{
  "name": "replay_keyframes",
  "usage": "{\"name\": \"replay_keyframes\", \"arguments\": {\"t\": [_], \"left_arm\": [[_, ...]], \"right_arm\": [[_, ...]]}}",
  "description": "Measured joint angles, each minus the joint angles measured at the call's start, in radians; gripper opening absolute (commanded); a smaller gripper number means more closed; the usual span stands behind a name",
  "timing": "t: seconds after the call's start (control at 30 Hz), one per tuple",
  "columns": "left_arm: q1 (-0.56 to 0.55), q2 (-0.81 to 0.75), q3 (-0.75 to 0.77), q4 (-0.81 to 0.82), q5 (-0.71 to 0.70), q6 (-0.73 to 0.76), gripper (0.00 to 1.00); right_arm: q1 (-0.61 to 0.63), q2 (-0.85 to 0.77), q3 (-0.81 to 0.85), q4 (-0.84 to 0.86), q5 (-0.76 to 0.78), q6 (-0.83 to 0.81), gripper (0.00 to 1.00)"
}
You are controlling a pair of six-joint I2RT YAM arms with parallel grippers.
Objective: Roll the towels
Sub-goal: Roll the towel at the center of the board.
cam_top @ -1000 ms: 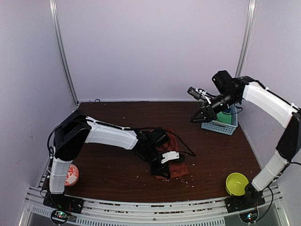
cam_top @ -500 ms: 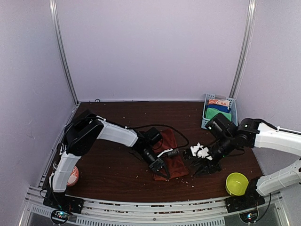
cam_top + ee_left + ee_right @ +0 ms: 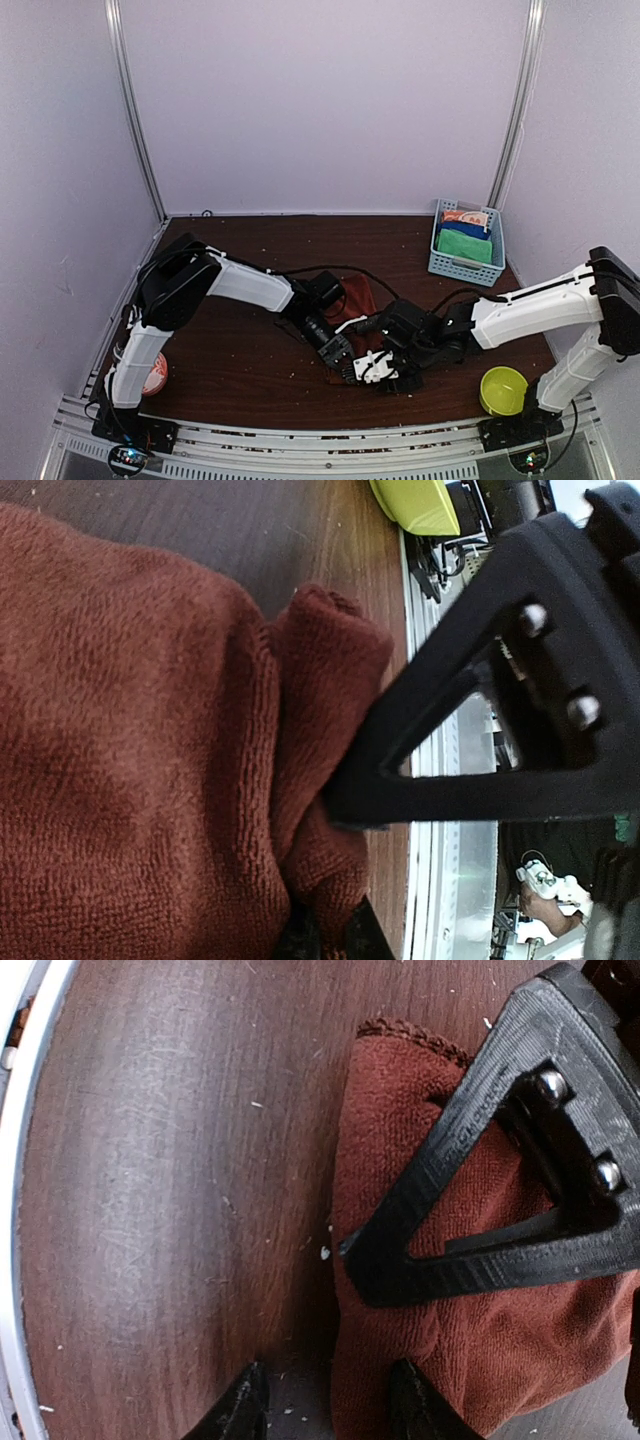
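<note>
The rust-red towel [image 3: 361,301] lies mid-table, its near end bunched under both grippers. It fills the left wrist view [image 3: 130,750] and shows in the right wrist view [image 3: 470,1300]. My left gripper [image 3: 338,352] is shut on a fold at the towel's near edge [image 3: 330,940]. My right gripper [image 3: 374,368] is low beside it and open. Its fingertips straddle the towel's edge, one on bare wood and one on the cloth [image 3: 328,1405]. The green towel [image 3: 465,245] lies folded in the blue basket [image 3: 462,268] at the back right.
A yellow-green bowl [image 3: 503,388] sits at the front right by the right arm's base. A red-and-white bowl [image 3: 153,372] sits at the front left. The metal table rail [image 3: 320,440] runs close in front of the grippers. Crumbs dot the wood.
My right arm has swung from the basket down and left to the towel's near edge, close beside my left gripper. My left gripper has stayed on the towel.
</note>
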Motion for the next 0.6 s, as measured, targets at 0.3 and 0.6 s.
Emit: {"name": "replay_keyframes", "arguments": {"t": [0.3, 0.6], "left_arm": [[0.000, 0.002, 0.005, -0.008, -0.005, -0.003, 0.05], [0.000, 0.002, 0.005, -0.009, -0.007, -0.002, 0.05]], "right_arm": [[0.007, 0.050, 0.000, 0.072, 0.071, -0.008, 0.36], [0.008, 0.021, 0.027, 0.041, 0.055, -0.008, 0.42]]}}
